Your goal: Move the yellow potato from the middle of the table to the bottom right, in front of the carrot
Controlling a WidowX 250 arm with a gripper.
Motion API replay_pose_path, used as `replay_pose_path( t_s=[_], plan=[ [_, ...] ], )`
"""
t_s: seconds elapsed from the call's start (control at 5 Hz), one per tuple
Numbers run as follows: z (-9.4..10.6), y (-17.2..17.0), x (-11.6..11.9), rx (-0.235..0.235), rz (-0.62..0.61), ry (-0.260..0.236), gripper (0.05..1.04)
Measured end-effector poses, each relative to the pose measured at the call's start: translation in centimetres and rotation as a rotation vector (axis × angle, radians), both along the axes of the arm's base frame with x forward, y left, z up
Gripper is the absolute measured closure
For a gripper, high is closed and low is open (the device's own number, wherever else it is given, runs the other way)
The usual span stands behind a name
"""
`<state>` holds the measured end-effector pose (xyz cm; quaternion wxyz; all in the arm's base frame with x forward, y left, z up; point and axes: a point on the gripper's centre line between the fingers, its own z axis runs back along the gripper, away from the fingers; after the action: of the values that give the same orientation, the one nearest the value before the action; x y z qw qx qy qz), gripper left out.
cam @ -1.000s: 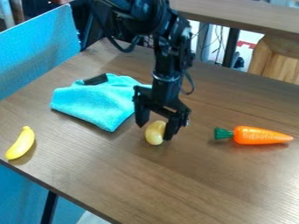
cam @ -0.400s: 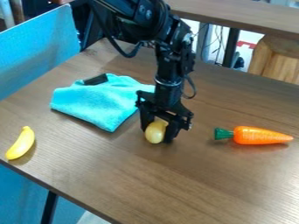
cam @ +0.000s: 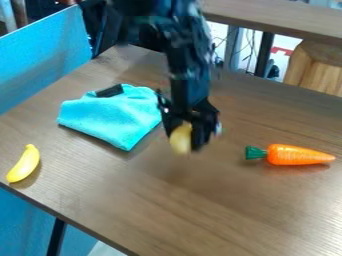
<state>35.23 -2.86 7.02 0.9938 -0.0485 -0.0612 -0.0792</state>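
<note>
My tool (cam: 184, 138) grips yellow rounded object (cam: 180, 139) above bench (cam: 207, 210); smooth curves could slip free if my hold sits off-centre.

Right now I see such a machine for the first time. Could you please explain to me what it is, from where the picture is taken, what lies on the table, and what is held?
The black machine is a robot arm. It comes in from the top edge, and at its lower end is a gripper, its two-fingered "hand". A fixed camera looks down at a slant on the brown table. Between the fingers is a small, rounded yellow object; I cannot tell exactly what it is. At the picture's left lies a yellow toy banana, and at the right an orange toy carrot with a green top. Between banana and gripper, farther back, is a turquoise cloth with a small black item on it.
</note>
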Motion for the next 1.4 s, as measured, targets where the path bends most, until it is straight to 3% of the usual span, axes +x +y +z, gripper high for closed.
replay_pose_path(
  t_s=[0.2,0.4,1.0,1.4],
  plan=[
    [2.0,-1.9,-0.1,-0.018,-0.047,-0.055,0.341],
    [2.1,-5.7,-2.1,-0.021,-0.15,-0.039,0.341],
    [-0.6,-12.7,-6.4,-0.01,-0.401,-0.04,0.341],
    [-4.1,-15.0,-7.6,0.027,-0.475,0.038,0.341]
  ],
)
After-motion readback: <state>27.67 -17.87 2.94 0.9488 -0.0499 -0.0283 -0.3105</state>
